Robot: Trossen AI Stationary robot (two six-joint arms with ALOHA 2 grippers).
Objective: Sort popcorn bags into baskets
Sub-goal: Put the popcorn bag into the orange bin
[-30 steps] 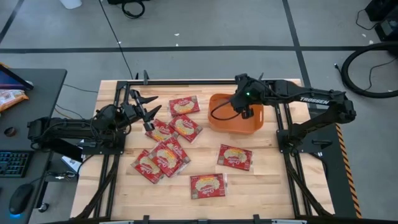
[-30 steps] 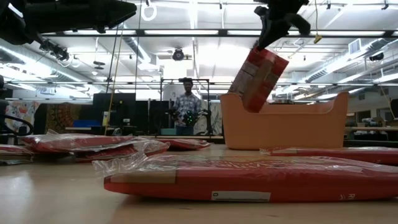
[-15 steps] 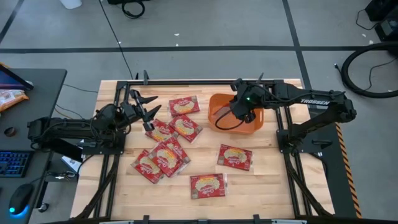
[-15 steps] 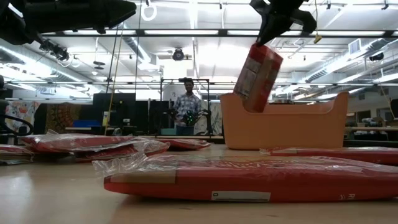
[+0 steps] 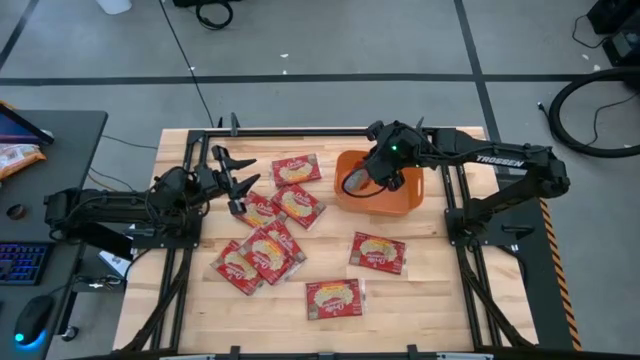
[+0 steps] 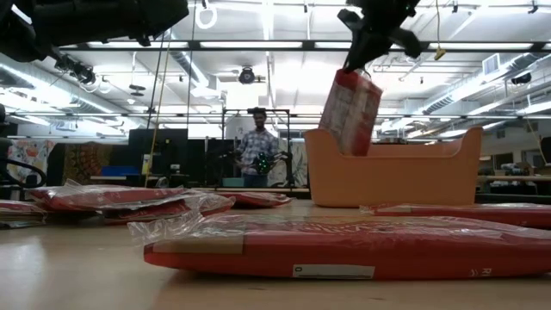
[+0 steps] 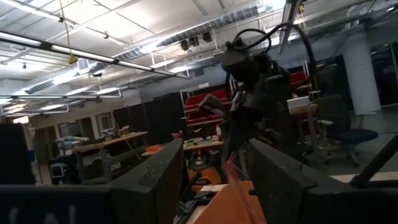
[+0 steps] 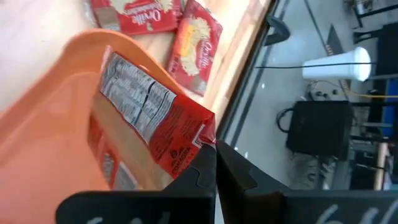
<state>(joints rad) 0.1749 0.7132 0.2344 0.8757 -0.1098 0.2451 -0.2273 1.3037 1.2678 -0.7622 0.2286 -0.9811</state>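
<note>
The right end effector (image 6: 372,53), closed on the top edge of a flat red popcorn packet (image 6: 349,110), holds it hanging long axis near upright, tilted slightly, over the near-left corner of the orange rounded-rectangular plastic tub (image 5: 400,200) at the back of the wooden counter (image 5: 440,290); the packet's lower end dips behind the tub's wall in the low view, and its printed back panel faces the right wrist camera. The left end effector (image 5: 232,172), fingers spread open and gripping nothing, hovers above the counter's left side, well apart from the tub. Eight more flat red popcorn packets lie face up on the counter: one (image 5: 296,169) just left of the tub, a loose overlapping cluster (image 5: 262,250) to the left of centre, and two singles (image 5: 378,252) (image 5: 333,298) toward the front. Bare wood lies open in front of the tub and along the counter's right edge. A person (image 6: 258,146) stands in the room behind.
</note>
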